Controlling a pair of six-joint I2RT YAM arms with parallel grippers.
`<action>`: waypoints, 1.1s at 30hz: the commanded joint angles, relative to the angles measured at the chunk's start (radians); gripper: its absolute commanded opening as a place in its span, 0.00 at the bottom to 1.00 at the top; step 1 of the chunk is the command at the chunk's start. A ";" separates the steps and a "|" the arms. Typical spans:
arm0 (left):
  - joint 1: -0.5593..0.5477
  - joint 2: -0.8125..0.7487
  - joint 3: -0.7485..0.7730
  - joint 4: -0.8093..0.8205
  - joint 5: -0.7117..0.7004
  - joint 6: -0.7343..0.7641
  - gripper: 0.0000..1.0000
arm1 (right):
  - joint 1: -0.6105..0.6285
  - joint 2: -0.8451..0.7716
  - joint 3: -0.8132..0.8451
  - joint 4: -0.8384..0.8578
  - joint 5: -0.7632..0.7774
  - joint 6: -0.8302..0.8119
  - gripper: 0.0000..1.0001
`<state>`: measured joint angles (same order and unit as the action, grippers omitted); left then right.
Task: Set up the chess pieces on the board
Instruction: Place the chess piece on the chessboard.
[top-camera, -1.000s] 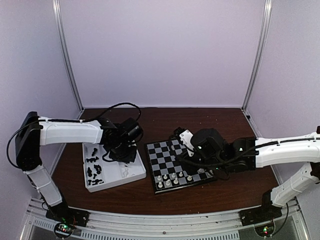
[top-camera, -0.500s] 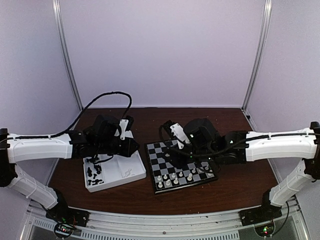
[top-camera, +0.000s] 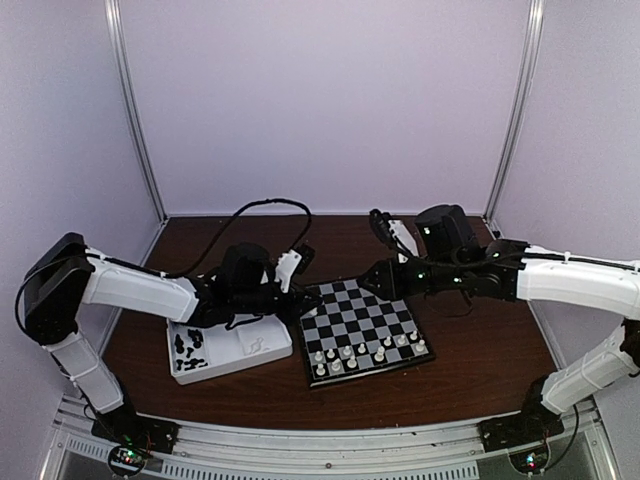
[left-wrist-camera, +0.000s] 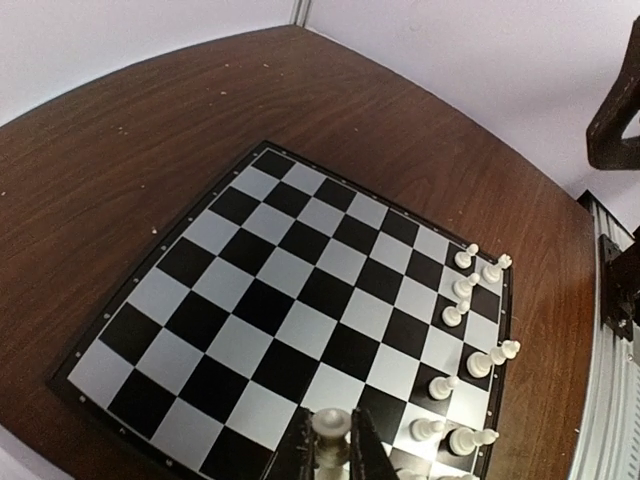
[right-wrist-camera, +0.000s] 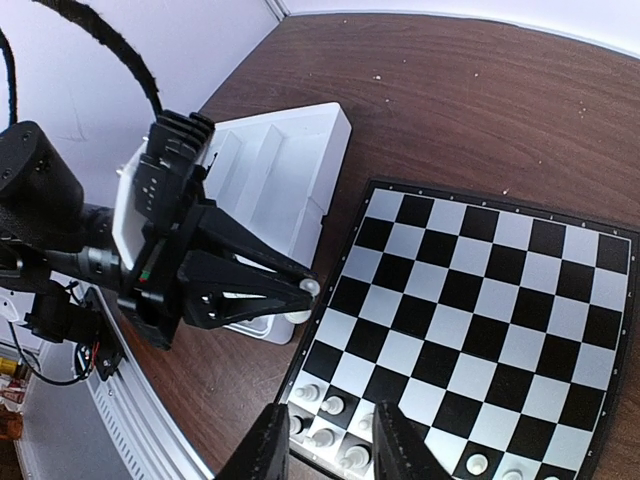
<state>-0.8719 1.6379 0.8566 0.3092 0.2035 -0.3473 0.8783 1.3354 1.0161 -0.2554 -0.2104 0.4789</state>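
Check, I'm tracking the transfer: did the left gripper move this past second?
Yes. The left gripper, holding a white piece, moved right from over the white tray to the chessboard's left edge.

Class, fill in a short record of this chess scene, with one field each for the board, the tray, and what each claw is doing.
Board state: the board has white pieces along its near rows only; the far rows are bare
Tray state: white tray left of the board, with black pieces inside
Left arm: left claw shut on a white piece, at the board's left edge
Right arm: right claw open and empty, above the board
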 joint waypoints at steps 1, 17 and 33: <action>-0.019 0.083 -0.017 0.320 0.073 0.110 0.00 | -0.012 -0.008 -0.021 -0.030 -0.057 0.014 0.31; -0.027 0.268 -0.099 0.576 0.054 0.154 0.01 | -0.016 0.047 -0.061 0.021 -0.093 0.042 0.31; -0.043 0.263 -0.091 0.439 0.050 0.166 0.01 | -0.038 0.229 0.000 0.026 -0.238 0.136 0.34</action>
<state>-0.9051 1.8946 0.7631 0.7307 0.2478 -0.2058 0.8581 1.5028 0.9710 -0.2504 -0.3500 0.5549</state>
